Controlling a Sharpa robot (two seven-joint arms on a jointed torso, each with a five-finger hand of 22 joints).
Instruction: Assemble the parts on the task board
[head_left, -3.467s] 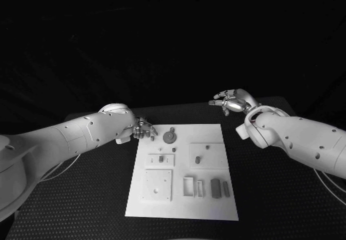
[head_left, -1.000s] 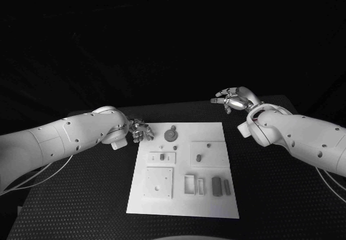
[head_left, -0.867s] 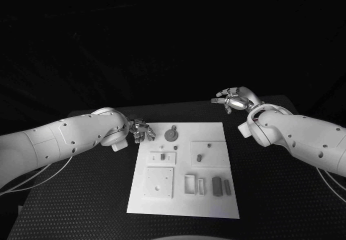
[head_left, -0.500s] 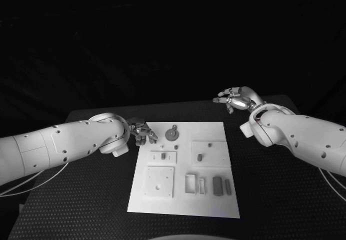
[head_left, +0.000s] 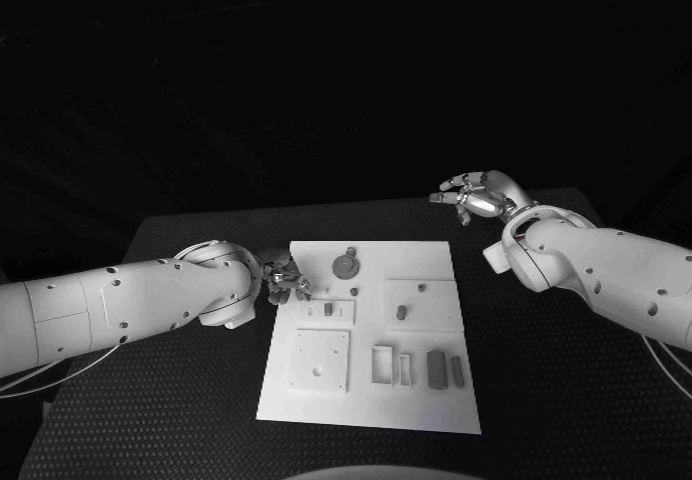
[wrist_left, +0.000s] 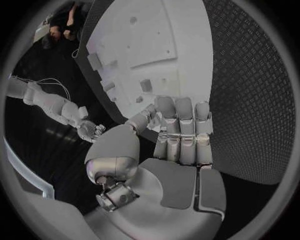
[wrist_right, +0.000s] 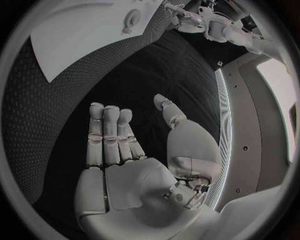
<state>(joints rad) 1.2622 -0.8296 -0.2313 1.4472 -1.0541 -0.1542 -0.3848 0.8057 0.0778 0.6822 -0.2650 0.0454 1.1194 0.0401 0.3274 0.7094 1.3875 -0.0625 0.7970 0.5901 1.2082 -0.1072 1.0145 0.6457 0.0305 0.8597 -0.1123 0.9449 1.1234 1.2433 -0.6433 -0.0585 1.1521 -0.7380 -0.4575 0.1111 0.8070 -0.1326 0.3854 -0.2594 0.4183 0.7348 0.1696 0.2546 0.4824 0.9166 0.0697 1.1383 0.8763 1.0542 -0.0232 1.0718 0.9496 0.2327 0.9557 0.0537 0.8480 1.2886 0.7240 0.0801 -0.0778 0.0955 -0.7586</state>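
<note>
The white task board (head_left: 320, 395) lies in the middle of the black table. On it are a round grey part (head_left: 343, 267) at the far end, small grey pegs (head_left: 397, 313) in white blocks, and two long grey parts (head_left: 436, 367) near the front. My left hand (head_left: 284, 280) hovers at the board's left edge, near its far end. Its fingers (wrist_left: 184, 131) are curled in a pinch over the board (wrist_left: 144, 35), most likely with something small in them. My right hand (head_left: 476, 195) is raised beyond the board's far right corner. Its fingers (wrist_right: 109, 135) are spread and empty.
Bare black matting (head_left: 173, 400) lies to the left and right of the board. The table's far edge (head_left: 332, 208) runs just beyond the board. A square white plate (head_left: 319, 361) and a slotted white block (head_left: 382, 365) sit at the board's near end.
My left hand has slid a little nearer along the board's left edge, and it has risen higher. The right hand has stayed where it was.
</note>
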